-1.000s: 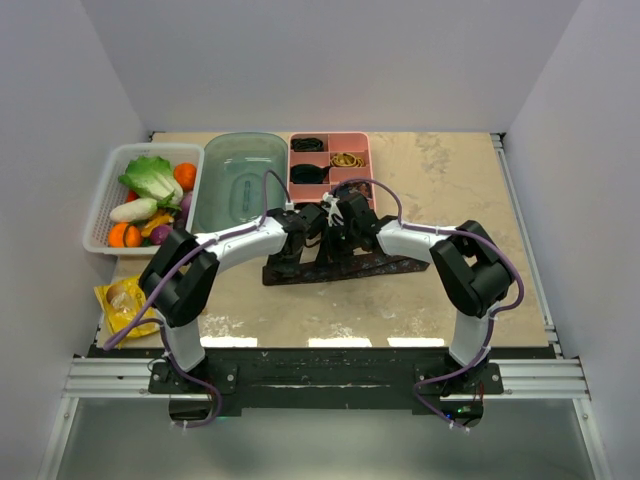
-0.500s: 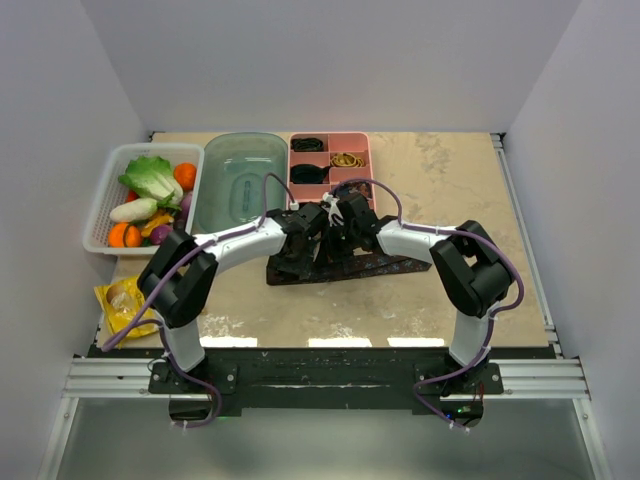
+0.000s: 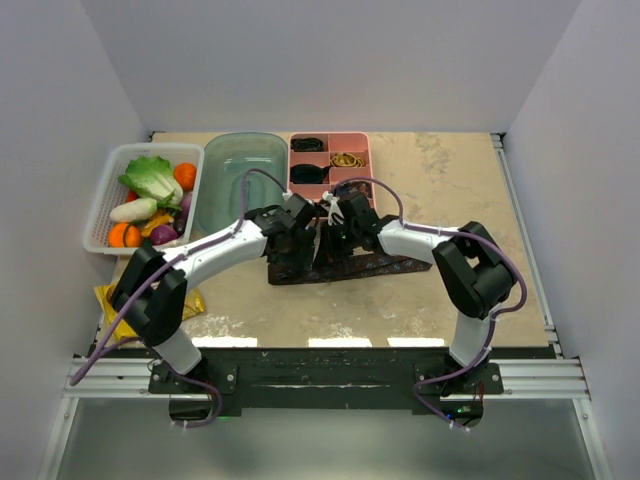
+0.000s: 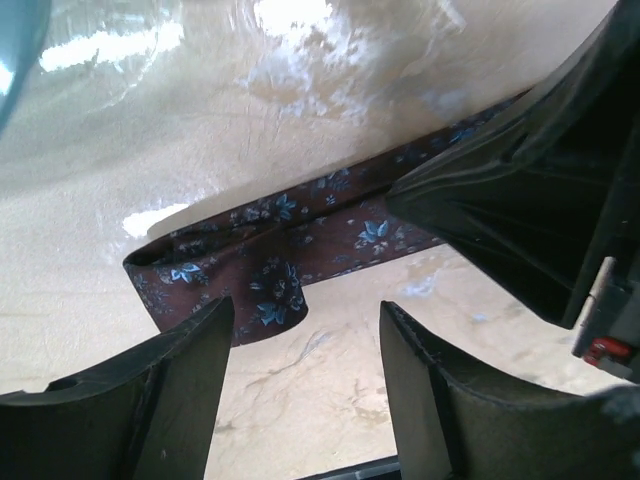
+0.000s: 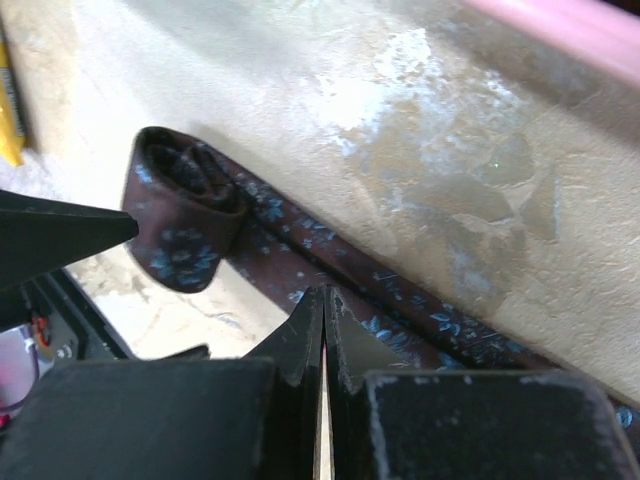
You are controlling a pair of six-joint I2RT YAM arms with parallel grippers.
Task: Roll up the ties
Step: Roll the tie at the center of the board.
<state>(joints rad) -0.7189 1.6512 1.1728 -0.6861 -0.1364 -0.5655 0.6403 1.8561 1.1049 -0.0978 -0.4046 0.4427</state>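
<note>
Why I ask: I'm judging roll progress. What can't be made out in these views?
- Top view: the rolled end of the dark maroon, blue-flowered fabric tie lies under the left pincer.
- Left wrist view: the other arm's black housing covers the tie's run.
- Right wrist view: the tie's far end leaves the frame; whether the shut right pincer touches it is unclear.

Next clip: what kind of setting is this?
Probably a lab test cell, not a home: plain white walls box in the table, the left arm and right arm are bolted to a metal rail, and staged props like a basket of vegetables sit at the left edge.
</note>
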